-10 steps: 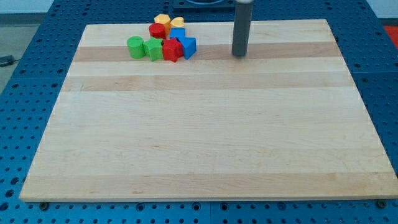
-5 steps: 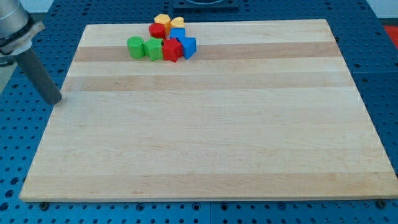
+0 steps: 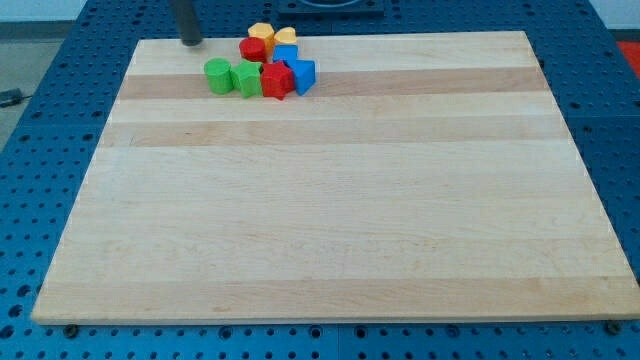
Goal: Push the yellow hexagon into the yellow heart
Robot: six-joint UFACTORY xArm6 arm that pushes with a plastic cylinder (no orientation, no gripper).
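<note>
The yellow hexagon point(image 3: 261, 33) sits at the top of a tight cluster near the board's top edge, left of centre. The yellow heart point(image 3: 286, 37) lies right beside it on its right, touching or nearly so. My tip point(image 3: 190, 42) is at the board's top edge, left of the cluster, about seventy pixels left of the hexagon and apart from every block. Below the yellow pair are a red cylinder point(image 3: 252, 50), a blue block point(image 3: 285, 54), a green cylinder point(image 3: 217, 75), a green block point(image 3: 245, 78), a red block point(image 3: 276, 81) and a blue block point(image 3: 302, 75).
The wooden board point(image 3: 330, 200) lies on a blue perforated table point(image 3: 60, 110). The cluster sits close to the board's top edge.
My tip moved from the top right of the cluster to the board's left edge, then up to the top edge left of the cluster. No block has moved.
</note>
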